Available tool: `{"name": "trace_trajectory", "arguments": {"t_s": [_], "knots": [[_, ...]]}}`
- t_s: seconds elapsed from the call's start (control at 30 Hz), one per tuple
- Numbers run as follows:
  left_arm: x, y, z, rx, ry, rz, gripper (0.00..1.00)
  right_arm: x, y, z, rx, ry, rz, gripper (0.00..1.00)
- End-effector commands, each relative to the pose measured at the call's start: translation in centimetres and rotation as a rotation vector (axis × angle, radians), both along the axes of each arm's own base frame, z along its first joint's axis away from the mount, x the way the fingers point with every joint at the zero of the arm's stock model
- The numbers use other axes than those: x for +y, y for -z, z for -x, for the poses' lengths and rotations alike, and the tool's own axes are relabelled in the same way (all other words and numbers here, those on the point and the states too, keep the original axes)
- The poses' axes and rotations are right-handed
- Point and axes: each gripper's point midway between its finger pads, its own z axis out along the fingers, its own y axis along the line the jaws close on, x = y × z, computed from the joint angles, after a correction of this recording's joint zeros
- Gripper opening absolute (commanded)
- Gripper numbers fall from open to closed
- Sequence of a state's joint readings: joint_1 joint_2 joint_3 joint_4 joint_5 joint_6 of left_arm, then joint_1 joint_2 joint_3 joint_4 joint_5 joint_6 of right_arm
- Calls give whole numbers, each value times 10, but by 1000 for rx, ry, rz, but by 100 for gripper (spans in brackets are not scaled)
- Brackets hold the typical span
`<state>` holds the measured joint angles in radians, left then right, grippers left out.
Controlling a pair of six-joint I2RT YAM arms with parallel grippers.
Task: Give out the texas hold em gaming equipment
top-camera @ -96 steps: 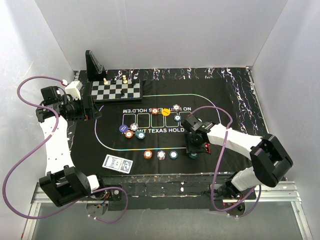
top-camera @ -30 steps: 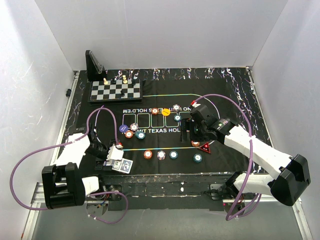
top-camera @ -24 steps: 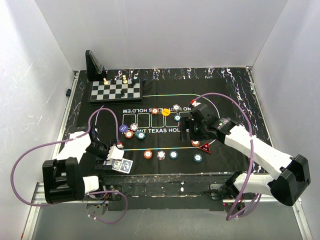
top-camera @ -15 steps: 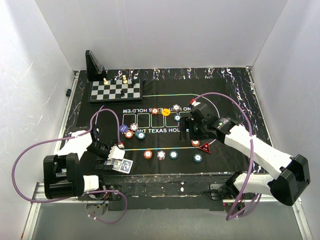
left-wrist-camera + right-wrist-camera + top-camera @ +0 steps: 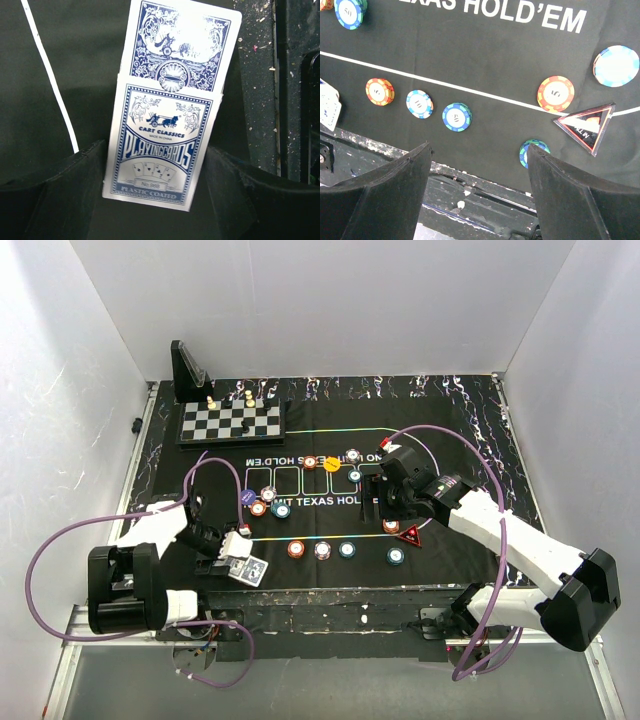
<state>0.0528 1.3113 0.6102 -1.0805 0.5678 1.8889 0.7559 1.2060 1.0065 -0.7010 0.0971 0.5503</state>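
On the left wrist view you are reading the card box (image 5: 160,145). It is showing "CART CLASSICS", below that the small "MADE IN CHINA", then the large "PLAYING CARDS", and at the bottom "PLASTIC COATED". A small number line above that is showing "No. 988".

On the right wrist view the mat (image 5: 485,55) is showing white "EXAS HOLD'EM", cut by the top edge. The orange chip (image 5: 555,93) is carrying a "5". The red triangular marker (image 5: 584,125) is bearing letters, but they are too blurred.

From above, the mat is also showing "HOLD'EM" upside down, and "NO".
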Motion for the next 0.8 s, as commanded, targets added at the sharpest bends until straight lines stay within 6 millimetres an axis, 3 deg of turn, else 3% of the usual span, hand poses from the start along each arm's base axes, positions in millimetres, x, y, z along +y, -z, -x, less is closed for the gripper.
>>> {"name": "trace_trajectory", "arguments": {"t_s": [0.0, 0.1, 0.23, 0.37, 0.47, 0.6, 0.73, 0.77], "knots": [[-1, 3, -2, -18, -1, -1, 69, 9, -16, -4, -26, -8, -46, 83], [-6, -4, -4, -35, -28, 24, 56, 12, -18, -3, -21, -12, -65, 83], [-14, -30, -11, -19, -89, 74, 38, 19, -26, -1, -25, -25, -110, 83], [-27, -71, -25, 17, -150, 152, 24, 26, -35, -1, -25, -29, -155, 83], [-37, -101, -28, 40, -184, 216, 22, 35, -47, 2, -24, -46, -215, 83], [-51, -147, -41, 32, -233, 314, 17, 59, -76, 9, -18, -86, -385, 90], [-62, -189, -57, 56, -316, 392, 0, 90, -111, 13, 5, -128, -598, 92], [-64, -202, -63, 49, -340, 402, 0, 97, -120, 12, 1, -139, -653, 92]]}}
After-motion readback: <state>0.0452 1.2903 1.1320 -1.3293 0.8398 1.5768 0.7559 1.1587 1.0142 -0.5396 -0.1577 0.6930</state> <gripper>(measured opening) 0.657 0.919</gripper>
